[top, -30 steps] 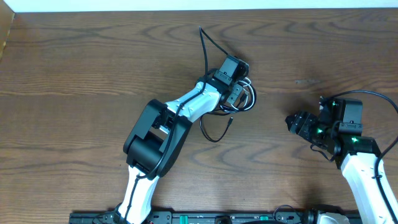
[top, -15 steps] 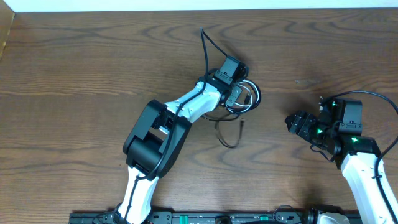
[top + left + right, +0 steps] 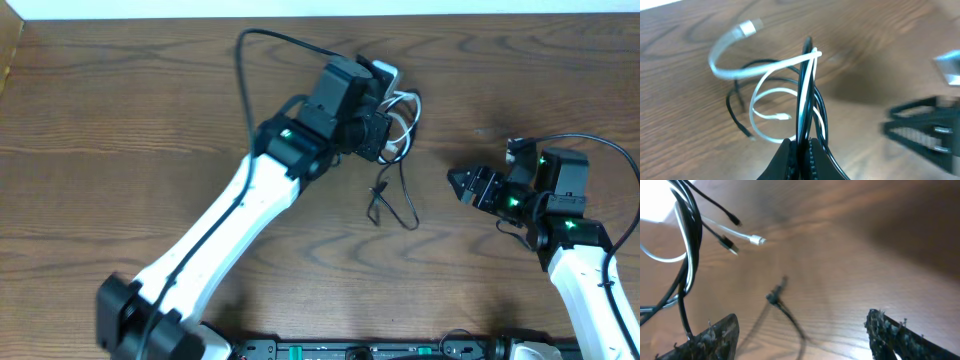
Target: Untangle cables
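Overhead, the white left arm [image 3: 240,200] reaches from the near left edge diagonally across the dark brown wooden table [image 3: 120,90] to the far middle. Its left hand [image 3: 384,135] is pressed together on a bundle of cords: thin black charging cables [image 3: 396,205] and a thin white charging cable [image 3: 404,108]. In the left wrist view the finger pads [image 3: 787,152] pinch black and white strands side by side, and the strands run straight up from the grip. White loops fan out to the left of the grip, and a blurred white plug end sticks out at the far left. Black loops pass among the white ones, so the cords are intertwined. Overhead, just right of the hand, white loops bulge out. A black tail drops toward the near side onto the table, ending in a small plug. Well to the right and apart from the cords, the right hand [image 3: 460,186] points left toward them, its fingers spread wide with nothing between them. In the right wrist view the bundle hangs at the far left with plug ends dangling.
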Robot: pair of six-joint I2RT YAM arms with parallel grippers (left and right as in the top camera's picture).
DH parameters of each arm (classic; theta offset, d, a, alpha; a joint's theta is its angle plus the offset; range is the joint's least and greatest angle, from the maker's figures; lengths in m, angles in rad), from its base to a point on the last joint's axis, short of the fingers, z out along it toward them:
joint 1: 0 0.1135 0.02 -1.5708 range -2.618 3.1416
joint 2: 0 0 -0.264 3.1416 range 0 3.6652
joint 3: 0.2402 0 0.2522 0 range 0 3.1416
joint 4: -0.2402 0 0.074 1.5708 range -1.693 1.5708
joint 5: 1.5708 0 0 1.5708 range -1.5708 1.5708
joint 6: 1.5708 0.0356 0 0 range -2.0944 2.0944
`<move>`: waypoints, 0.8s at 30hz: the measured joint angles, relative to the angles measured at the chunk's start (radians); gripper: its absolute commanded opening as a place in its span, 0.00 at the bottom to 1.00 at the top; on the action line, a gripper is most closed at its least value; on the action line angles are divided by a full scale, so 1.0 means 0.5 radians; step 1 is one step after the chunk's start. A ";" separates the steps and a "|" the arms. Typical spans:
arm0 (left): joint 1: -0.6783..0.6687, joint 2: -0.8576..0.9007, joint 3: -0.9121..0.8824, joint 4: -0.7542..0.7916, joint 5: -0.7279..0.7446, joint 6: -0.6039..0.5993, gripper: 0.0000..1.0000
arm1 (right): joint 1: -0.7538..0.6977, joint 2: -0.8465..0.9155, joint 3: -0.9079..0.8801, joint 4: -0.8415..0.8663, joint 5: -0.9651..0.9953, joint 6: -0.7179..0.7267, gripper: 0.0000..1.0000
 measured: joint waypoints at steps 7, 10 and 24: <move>0.032 -0.081 0.000 -0.043 0.110 -0.095 0.07 | 0.007 0.002 0.001 0.295 -0.337 -0.013 0.76; 0.085 -0.081 0.000 -0.051 0.117 -0.157 0.07 | 0.041 0.003 0.001 0.399 -0.435 0.014 0.73; 0.112 -0.081 0.000 -0.034 0.381 -0.346 0.07 | 0.636 0.418 0.003 1.005 0.155 0.440 0.57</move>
